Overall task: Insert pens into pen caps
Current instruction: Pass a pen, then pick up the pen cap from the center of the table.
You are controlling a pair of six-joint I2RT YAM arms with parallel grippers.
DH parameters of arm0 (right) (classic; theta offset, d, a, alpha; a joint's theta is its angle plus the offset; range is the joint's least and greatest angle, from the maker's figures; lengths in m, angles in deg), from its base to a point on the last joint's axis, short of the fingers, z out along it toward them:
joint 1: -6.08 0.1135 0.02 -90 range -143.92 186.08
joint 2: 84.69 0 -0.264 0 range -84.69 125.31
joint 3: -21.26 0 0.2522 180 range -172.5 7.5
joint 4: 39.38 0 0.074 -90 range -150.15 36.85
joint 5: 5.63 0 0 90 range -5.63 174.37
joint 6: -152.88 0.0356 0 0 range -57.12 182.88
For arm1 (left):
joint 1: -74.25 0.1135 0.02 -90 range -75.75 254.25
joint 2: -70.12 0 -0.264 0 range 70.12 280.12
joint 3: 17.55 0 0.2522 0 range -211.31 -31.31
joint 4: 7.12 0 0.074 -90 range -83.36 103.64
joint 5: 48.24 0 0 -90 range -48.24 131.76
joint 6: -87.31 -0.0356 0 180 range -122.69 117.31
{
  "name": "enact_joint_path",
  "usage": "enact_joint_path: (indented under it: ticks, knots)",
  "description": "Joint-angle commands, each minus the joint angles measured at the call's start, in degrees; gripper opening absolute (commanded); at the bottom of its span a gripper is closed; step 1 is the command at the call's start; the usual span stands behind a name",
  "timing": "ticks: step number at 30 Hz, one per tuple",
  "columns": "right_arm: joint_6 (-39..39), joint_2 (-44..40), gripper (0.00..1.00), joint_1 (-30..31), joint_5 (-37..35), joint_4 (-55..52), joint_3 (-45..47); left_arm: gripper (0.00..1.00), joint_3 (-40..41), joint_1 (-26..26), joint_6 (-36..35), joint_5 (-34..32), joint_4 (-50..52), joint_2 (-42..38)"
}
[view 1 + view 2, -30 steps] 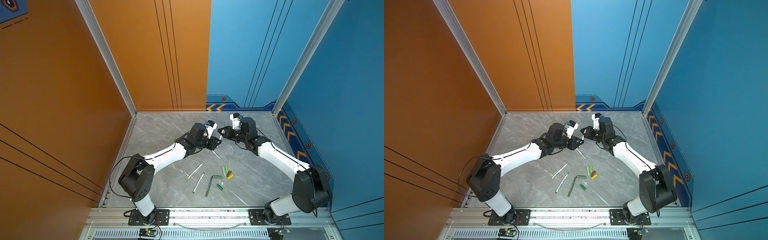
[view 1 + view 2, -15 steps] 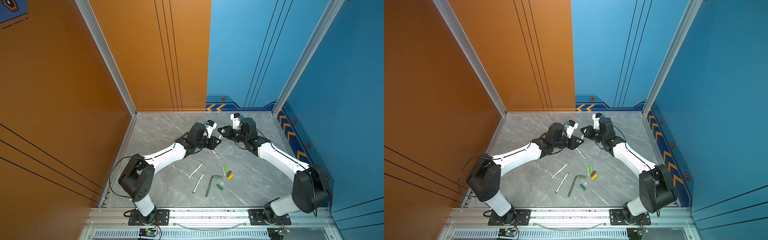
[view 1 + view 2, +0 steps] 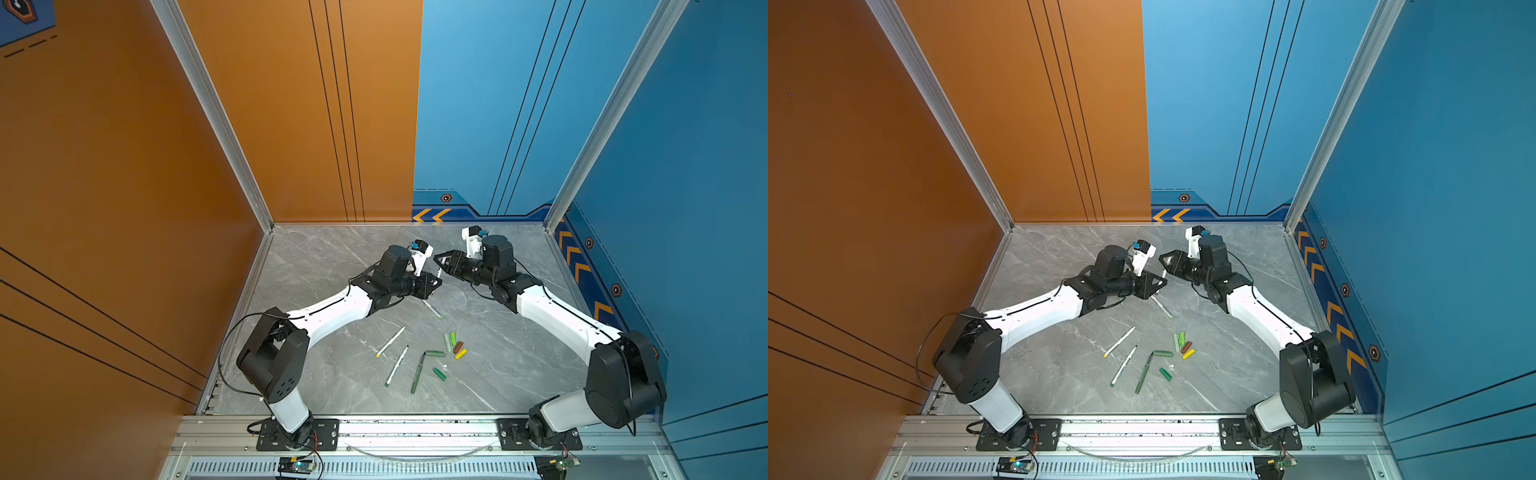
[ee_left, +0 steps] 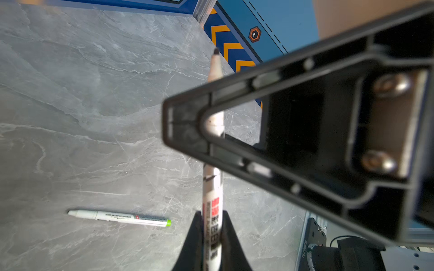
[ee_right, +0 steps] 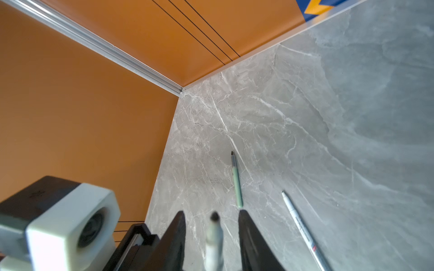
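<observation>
Above the far middle of the grey marble tabletop (image 3: pixel 332 257), the right gripper (image 5: pixel 212 212) has just let go of the white-barrelled, dark-tipped plastic pen (image 4: pixel 212 199), jaws apart; the left gripper (image 4: pixel 211 214) alone clamps it, handover seemingly done.

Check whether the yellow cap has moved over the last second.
No. The yellow cap lies where it did, at the same offset from the front rail in a top view.
</observation>
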Motion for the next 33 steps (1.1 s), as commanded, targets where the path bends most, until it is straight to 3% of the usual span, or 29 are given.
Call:
enact_joint_path:
  ticks: [1,9,13,22,33]
  knots:
    - [-2.08,-4.44,0.51,-0.54,-4.13,-10.10,-0.61,0.00,2.11,1.20,-0.78,-3.42,2.67,-2.69]
    - [-2.94,-15.46,0.51,4.50,-22.20,-38.15,2.09,0.00,6.34,2.25,-7.27,-5.50,9.70,-9.43]
    - [-0.80,-18.05,0.47,8.85,-25.00,-45.92,4.81,0.00,8.62,0.75,-10.40,-7.21,15.09,-13.29]
    - [6.28,-16.06,0.45,17.60,-22.30,-43.73,12.49,0.00,16.40,-3.18,-12.04,-11.85,17.51,-20.38]
    - [6.92,-11.32,0.37,16.36,-22.88,-37.88,16.61,0.00,17.18,-10.81,-16.33,-14.40,17.58,-20.33]
